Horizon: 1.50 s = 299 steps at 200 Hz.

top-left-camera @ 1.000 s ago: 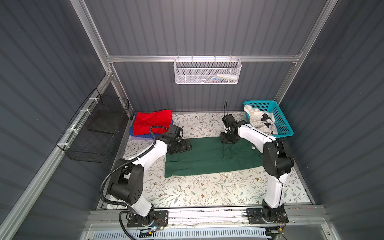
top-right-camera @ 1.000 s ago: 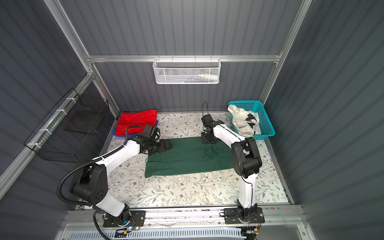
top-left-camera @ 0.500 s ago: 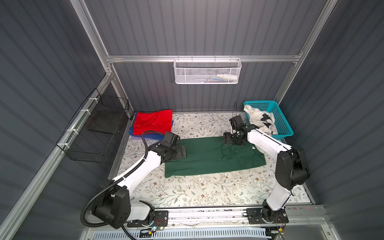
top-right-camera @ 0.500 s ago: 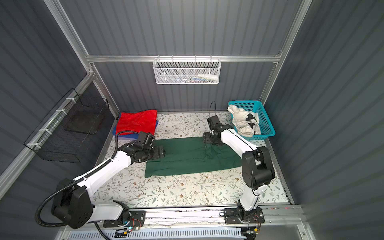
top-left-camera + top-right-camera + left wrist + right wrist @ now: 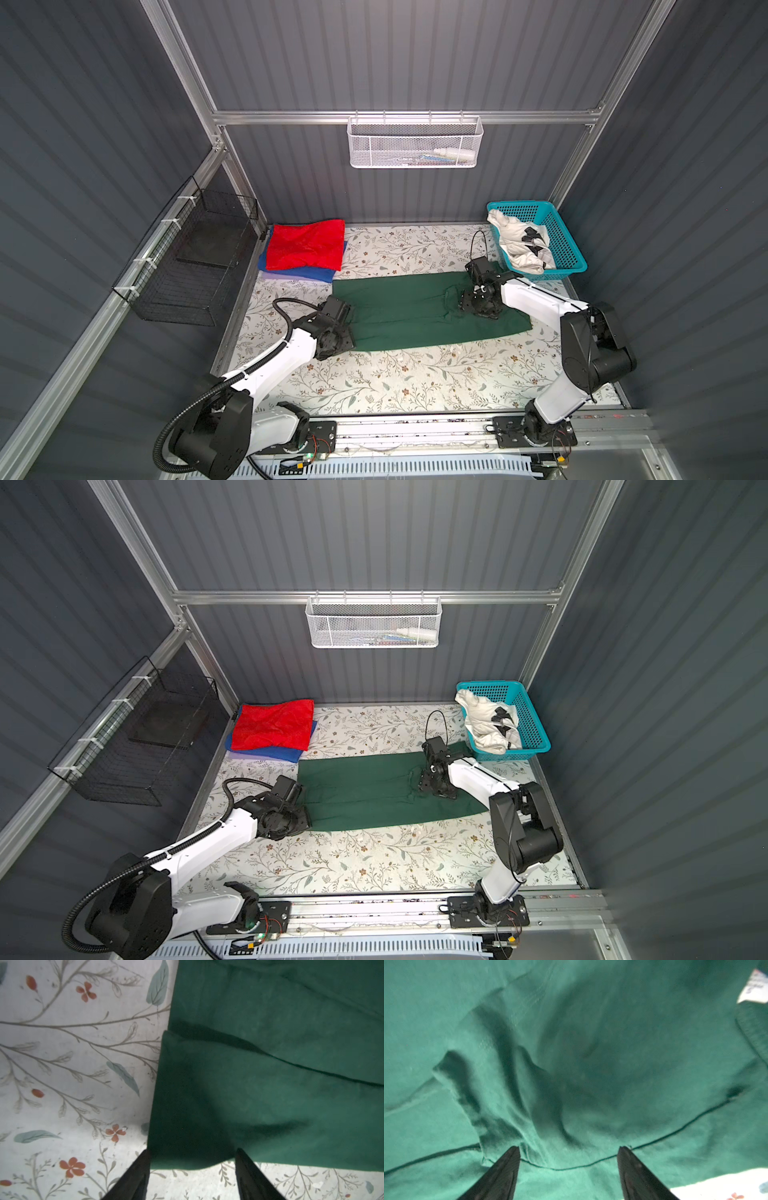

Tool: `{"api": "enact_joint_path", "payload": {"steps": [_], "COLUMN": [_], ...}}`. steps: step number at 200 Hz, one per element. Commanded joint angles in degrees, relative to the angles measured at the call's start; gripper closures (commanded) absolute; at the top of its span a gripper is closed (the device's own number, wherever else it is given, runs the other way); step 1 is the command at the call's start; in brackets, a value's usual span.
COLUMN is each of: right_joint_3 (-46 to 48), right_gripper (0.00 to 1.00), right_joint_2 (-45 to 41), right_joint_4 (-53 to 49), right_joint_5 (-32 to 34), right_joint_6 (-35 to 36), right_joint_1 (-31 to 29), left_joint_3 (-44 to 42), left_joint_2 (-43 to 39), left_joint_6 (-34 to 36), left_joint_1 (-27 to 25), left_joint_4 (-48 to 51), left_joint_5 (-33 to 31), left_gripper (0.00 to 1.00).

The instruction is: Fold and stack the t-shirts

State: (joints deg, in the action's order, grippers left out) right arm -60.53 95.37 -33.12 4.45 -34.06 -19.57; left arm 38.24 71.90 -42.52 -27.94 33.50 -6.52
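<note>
A dark green t-shirt [image 5: 415, 309] lies on the mat as a long folded band. My left gripper [image 5: 349, 343] [image 5: 192, 1150] is open, its fingertips straddling the shirt's near-left corner. My right gripper [image 5: 463, 305] [image 5: 569, 1148] is open and low over the shirt's right part, by a bunched sleeve fold [image 5: 500, 1093], with a folded edge running between its tips. A folded red t-shirt [image 5: 305, 245] rests on a folded blue t-shirt [image 5: 309, 273] at the back left. A white t-shirt with black marks [image 5: 521, 245] sits crumpled in the turquoise basket [image 5: 569, 249].
The floral mat [image 5: 415, 374] covers the table. A black wire basket [image 5: 195, 257] hangs on the left wall and a white mesh basket [image 5: 413, 143] on the back wall. A metal rail [image 5: 415, 428] with both arm bases runs along the front.
My left gripper has moved from over the green shirt's back-left part to its near-left corner. My right gripper has come forward from the shirt's back edge onto its right part.
</note>
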Motion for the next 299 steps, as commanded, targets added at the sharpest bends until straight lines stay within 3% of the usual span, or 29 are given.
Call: {"api": "enact_joint_path", "payload": {"steps": [1, 10, 30, 122, 231, 272, 299], "right_joint_3": [0.4, 0.4, 0.9, 0.8, 1.3, 1.1, 0.6], "right_gripper": [0.24, 0.26, 0.27, 0.27, 0.27, 0.27, 0.28], "right_joint_2": [1.5, 2.1, 2.7, 5.8, 5.7, 5.7, 6.1], "right_joint_4": [0.9, 1.2, 2.6, 3.0, 2.6, 3.0, 2.9], "right_joint_5": [0.5, 0.8, 0.0, -1.5, -2.4, -2.9, -3.1], "right_joint_6": [-1.2, -0.7, 0.0, 1.0, 2.1, 1.9, 1.8], "right_joint_1": [1.0, 1.3, 1.7, 4.8, 6.9, 7.0, 7.0], "left_joint_3": [0.2, 0.1, 0.3, -1.9, 2.4, 3.1, 3.7], "left_joint_2": [2.0, 2.7, 4.1, 6.4, 9.0, 11.9, 15.8], "left_joint_6": [-0.8, -0.8, -0.9, -4.4, -2.4, -0.4, 0.1], "left_joint_1": [0.0, 0.0, 0.0, 0.1, 2.3, 3.6, 3.6], "left_joint_4": [-0.4, 0.1, 1.3, 2.0, 2.1, -1.5, -4.6], "left_joint_5": [0.2, -0.3, -1.3, -5.2, -11.1, -9.3, -6.0], "left_gripper": [0.57, 0.64, 0.57, 0.54, 0.52, 0.61, 0.78]}}
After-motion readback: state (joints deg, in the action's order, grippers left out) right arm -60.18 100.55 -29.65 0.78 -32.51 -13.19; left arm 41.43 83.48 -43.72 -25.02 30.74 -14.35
